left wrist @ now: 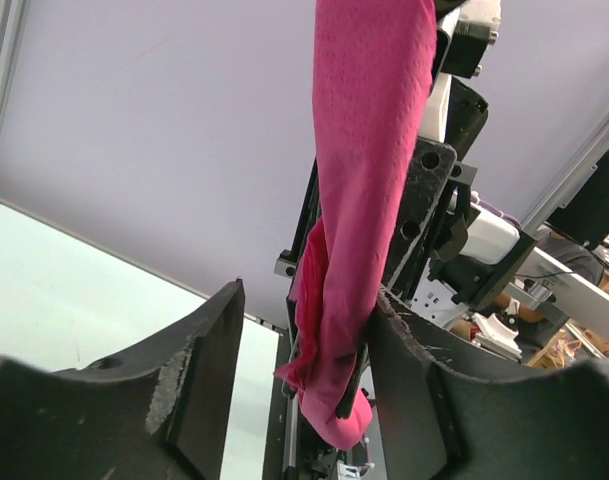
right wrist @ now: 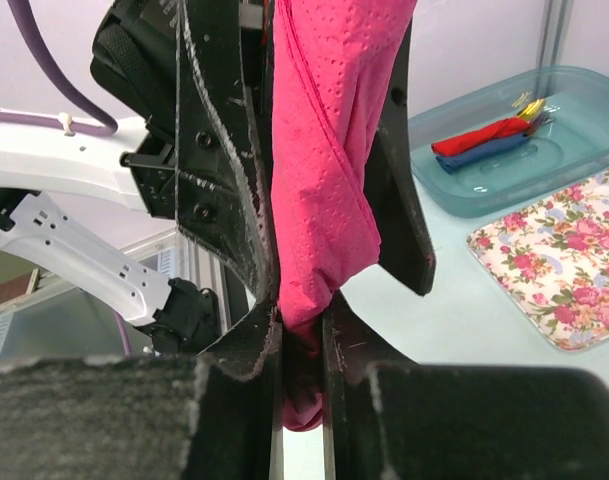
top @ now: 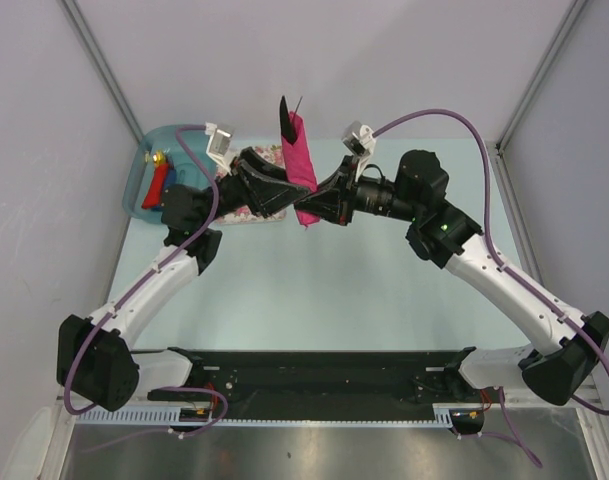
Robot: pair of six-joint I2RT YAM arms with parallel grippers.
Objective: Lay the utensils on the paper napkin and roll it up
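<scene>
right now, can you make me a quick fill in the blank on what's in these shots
The right hand is shut on the lower end of the ___ napkin roll.
The left hand is ___, its fingers either side of the roll.
The teal bin holds a blue roll and a ___ one.
Missing: pink; open; red.

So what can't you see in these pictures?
- Fork and knife: wrapped inside the pink napkin roll in both wrist views. The top view shows only dark tips, one broad and one thin, too small to tell which is which.
- Roll's bottom end: right wrist view, pinched between the right jaws.
- Floral cloth: top view, mostly under the left arm; right wrist view, cut off by the picture's edge.
</scene>
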